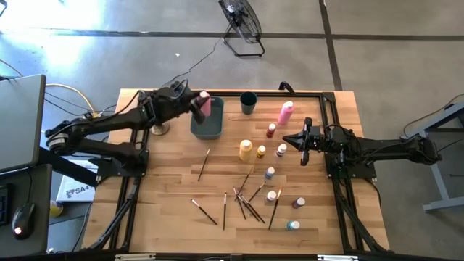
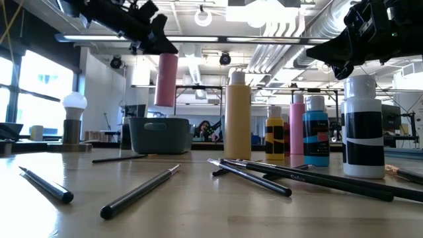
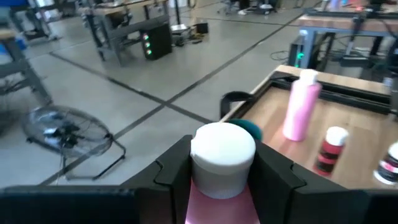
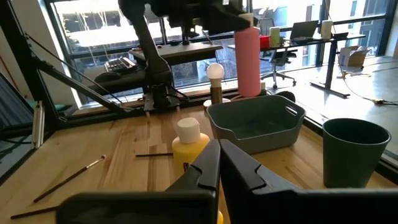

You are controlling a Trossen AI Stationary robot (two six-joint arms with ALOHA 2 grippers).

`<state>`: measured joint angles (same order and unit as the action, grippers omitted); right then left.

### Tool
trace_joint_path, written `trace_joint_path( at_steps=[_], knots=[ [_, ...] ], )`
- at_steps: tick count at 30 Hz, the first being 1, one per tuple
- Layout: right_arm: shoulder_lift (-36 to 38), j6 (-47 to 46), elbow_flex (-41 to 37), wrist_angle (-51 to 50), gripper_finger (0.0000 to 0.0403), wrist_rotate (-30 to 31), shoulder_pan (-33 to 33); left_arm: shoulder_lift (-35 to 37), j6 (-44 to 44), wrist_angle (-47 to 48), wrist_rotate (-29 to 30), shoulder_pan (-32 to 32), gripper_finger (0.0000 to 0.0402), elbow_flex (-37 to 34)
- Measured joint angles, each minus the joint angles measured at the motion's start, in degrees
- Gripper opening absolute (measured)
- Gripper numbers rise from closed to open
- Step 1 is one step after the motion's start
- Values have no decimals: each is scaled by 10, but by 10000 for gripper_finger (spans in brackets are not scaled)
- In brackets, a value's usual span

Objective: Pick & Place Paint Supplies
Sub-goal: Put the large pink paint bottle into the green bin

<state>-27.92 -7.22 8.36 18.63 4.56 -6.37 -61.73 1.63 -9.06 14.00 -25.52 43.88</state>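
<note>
A tall pink squeeze bottle (image 1: 205, 105) is gripped near its white cap by the left tool (image 1: 194, 104) and is held upright in the air, just above the grey bin (image 1: 208, 127) at the back of the worktop (image 1: 167, 196). Its long side runs straight up and down, cap on top, and it is judged to be light, smooth and a bit squashy, so it is best held by the firm top part. The right tool (image 1: 295, 139) is clenched on nothing and hangs near the small paint bottles (image 1: 271, 174).

2 black jointed arms, angular matte-black claw fingers (image 3: 280, 180)
</note>
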Motion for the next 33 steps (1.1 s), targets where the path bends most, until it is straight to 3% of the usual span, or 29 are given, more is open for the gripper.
trace_joint_path(
  at_steps=[6, 17, 24, 33],
  knots=[
    [0, 0, 0, 0, 3, 0, 0, 0, -22, -15, -16, -52, 127, -32],
    [0, 0, 0, 0, 3, 0, 0, 0, -34, -186, -48, -84, 127, -138],
    [0, 0, 0, 0, 3, 24, 0, -18, -32, -233, -47, -83, 127, -156],
    [0, 15, 0, 0, 3, 43, 0, -95, -34, -280, -25, -83, 127, -156]
  ],
)
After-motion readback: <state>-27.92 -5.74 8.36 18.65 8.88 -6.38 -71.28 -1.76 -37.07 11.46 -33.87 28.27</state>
